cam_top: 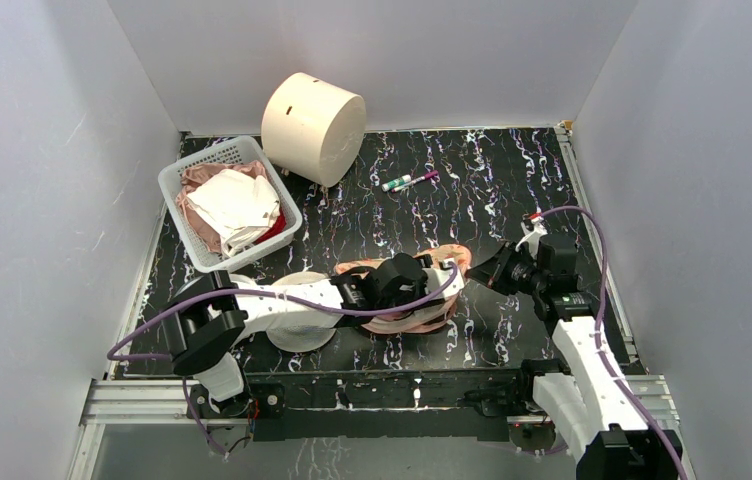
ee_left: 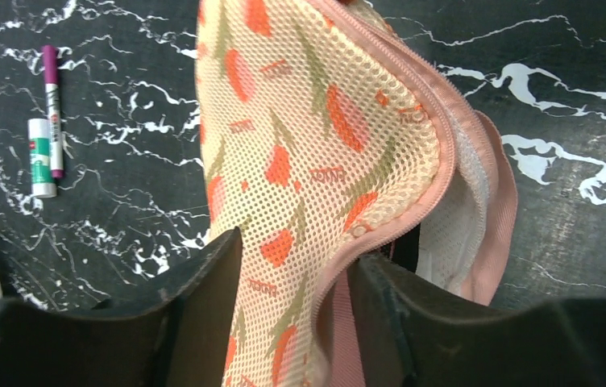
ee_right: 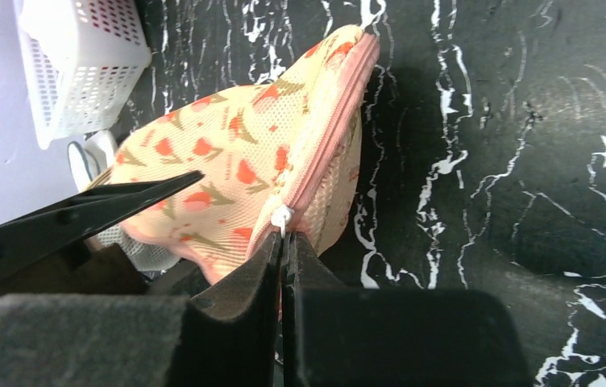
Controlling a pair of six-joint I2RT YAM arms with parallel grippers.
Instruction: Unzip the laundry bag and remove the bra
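Observation:
The laundry bag (cam_top: 444, 262), peach mesh with orange and green motifs and pink trim, lies mid-table, partly under my left gripper (cam_top: 430, 284). In the left wrist view my left gripper (ee_left: 296, 270) is partly open at the bag's patterned upper flap (ee_left: 308, 129). The zip gapes at the right and shows the pale lining (ee_left: 465, 226). In the right wrist view my right gripper (ee_right: 285, 239) is shut on the white zipper pull (ee_right: 282, 216) at the bag's pink seam (ee_right: 316, 153). It shows in the top view (cam_top: 487, 270) at the bag's right end. The bra is hidden.
A white basket (cam_top: 178, 196) of clothes stands at the back left, with a cream cylinder (cam_top: 312, 125) behind it. Two markers (cam_top: 409, 181) lie at the back centre. A white mesh disc (cam_top: 297, 335) lies under the left arm. Grey walls enclose the table.

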